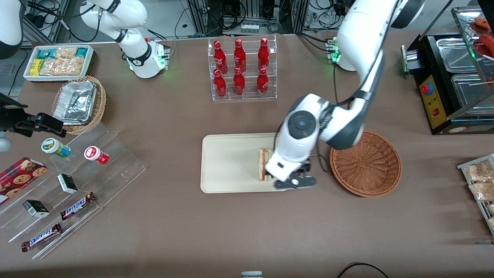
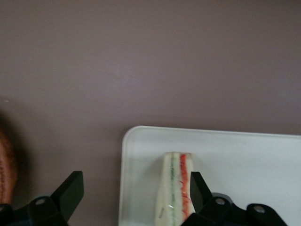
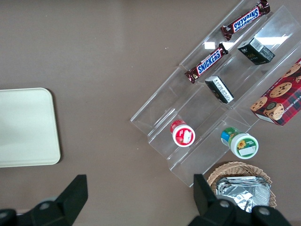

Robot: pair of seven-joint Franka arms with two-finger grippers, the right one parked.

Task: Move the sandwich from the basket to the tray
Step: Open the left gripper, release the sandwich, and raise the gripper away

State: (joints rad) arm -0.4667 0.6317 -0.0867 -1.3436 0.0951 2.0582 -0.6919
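The sandwich (image 1: 264, 164) lies on the cream tray (image 1: 227, 162), close to the tray edge that faces the basket (image 1: 366, 164), its red and green filling showing. The reddish-brown wicker basket holds nothing. My left gripper (image 1: 288, 181) hovers high over that tray edge, between sandwich and basket. In the left wrist view the gripper (image 2: 135, 182) is open wide. One finger (image 2: 196, 186) is high above the sandwich (image 2: 176, 193) and the tray (image 2: 244, 165); the other finger (image 2: 71, 188) is over bare table. Nothing is gripped. A sliver of the basket (image 2: 6, 169) shows beside it.
A clear rack of red bottles (image 1: 242, 69) stands farther from the front camera than the tray. Toward the parked arm's end are a stepped acrylic shelf of snacks (image 1: 73, 181), a foil-lined basket (image 1: 79, 102) and a white snack bin (image 1: 58, 61). A food warmer (image 1: 451, 85) sits at the working arm's end.
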